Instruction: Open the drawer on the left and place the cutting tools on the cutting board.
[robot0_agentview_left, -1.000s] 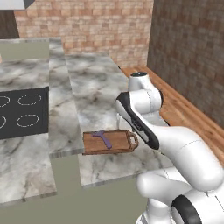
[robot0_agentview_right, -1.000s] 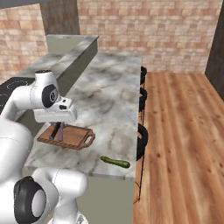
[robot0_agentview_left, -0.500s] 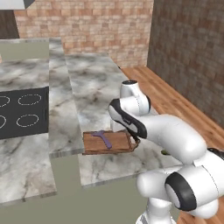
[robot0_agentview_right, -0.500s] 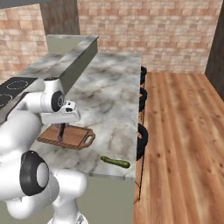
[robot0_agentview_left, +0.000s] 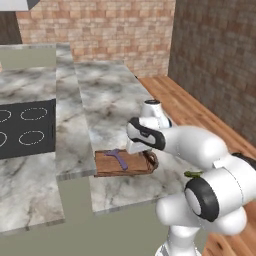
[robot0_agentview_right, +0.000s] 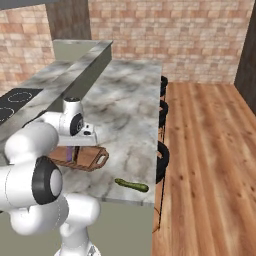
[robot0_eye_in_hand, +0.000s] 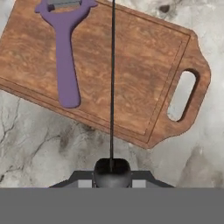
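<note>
While I hang over the marble counter (robot0_agentview_left: 115, 100), this is how things lie, left to right.

Stove: the black cooktop (robot0_agentview_left: 27, 127) sits at nine o'clock in the left base view, well apart from the board.

Purple tool: the peeler (robot0_eye_in_hand: 65, 52) lies flat on the board at about ten o'clock in my hand view, head toward twelve, handle toward six; it also shows on the board from the left base view (robot0_agentview_left: 118, 158).

Board: the wooden cutting board (robot0_eye_in_hand: 140, 74) rests on the counter near its front edge, loop handle at three o'clock in my hand view.

Dark tool: the thin knife (robot0_eye_in_hand: 112, 78) runs as a black line from my fingers up to twelve o'clock, across the board.

Fingers: my gripper (robot0_eye_in_hand: 112, 168) is nearly closed, pinched on the knife's handle end, held above the counter just off the board's near edge.

Green vegetable: a slim green one (robot0_agentview_right: 132, 185) lies at five o'clock from the board in the right base view, near the counter's edge.
</note>
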